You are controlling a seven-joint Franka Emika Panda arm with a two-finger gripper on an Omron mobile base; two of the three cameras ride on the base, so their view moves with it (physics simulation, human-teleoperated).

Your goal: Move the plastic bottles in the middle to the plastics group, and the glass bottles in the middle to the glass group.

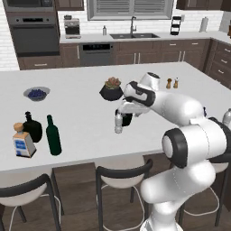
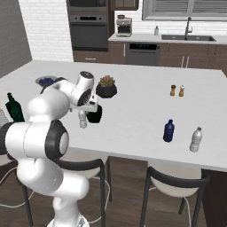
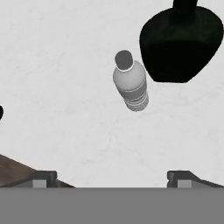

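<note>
While the arm reaches out over the white island [image 1: 81, 81], the gripper [image 3: 111, 177] hangs above the middle of the top with its jaws spread wide and nothing between them. Hand view: clear bottle [image 3: 130, 83] stands upright below the tips, a bit past them, cap toward the camera. Black flask [image 3: 181, 41] sits just beside it; touching or a hair apart, can't tell from this angle. Left base view has the same clear bottle [image 1: 118, 122] under the wrist, flask [image 1: 127, 118] mostly hidden behind the hand.

Left end of the island: green bottle [image 1: 53, 136] upright, near a second black flask [image 1: 32, 127] and the cork-stoppered square bottle [image 1: 23, 140] with a blue label. Right end, right base view: blue bottle [image 2: 168, 131] and another clear bottle [image 2: 196, 139] near each other, both upright, well apart from the middle pair.

Also on the island: potted plant [image 1: 111, 89] just behind the hand, bowl of blue fruit [image 1: 36, 93], two small shakers [image 1: 172, 83]. Stools [image 1: 121, 178] along the near edge.
</note>
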